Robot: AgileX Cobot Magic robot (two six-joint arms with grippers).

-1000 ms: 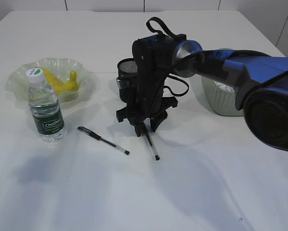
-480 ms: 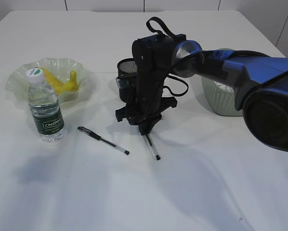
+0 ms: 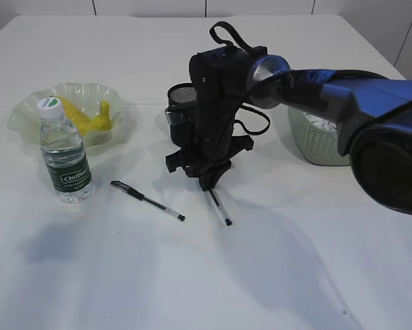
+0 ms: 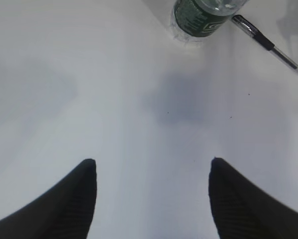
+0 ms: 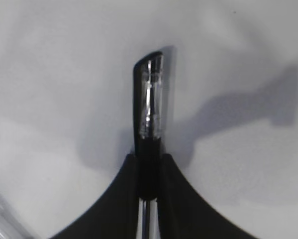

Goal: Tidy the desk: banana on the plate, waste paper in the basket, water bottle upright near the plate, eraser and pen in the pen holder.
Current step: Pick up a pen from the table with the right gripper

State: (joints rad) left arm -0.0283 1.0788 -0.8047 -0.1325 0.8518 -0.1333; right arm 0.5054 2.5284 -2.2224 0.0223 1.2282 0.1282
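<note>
My right gripper (image 3: 207, 181) is shut on a clear pen with a black cap (image 3: 219, 207), gripping near its capped end, with its far end low over the table. In the right wrist view the pen (image 5: 149, 99) sticks out from between the shut fingers (image 5: 129, 189). A second pen (image 3: 147, 200) lies on the table left of it. The water bottle (image 3: 64, 155) stands upright in front of the plate (image 3: 27, 110), which holds the banana (image 3: 89, 118). The mesh pen holder (image 3: 180, 96) stands behind the right arm. My left gripper (image 4: 152, 164) is open and empty over bare table. I cannot make out the eraser.
The pale basket (image 3: 314, 141) stands right of the arm with white paper in it. The left wrist view shows the bottle's base (image 4: 203, 15) and the second pen (image 4: 273, 47) at its top edge. The right arm's bulk hides part of the pen holder.
My right gripper's fingers, open astride the pen one second ago, have shut on it. The pen's free end has shifted slightly to the right.
</note>
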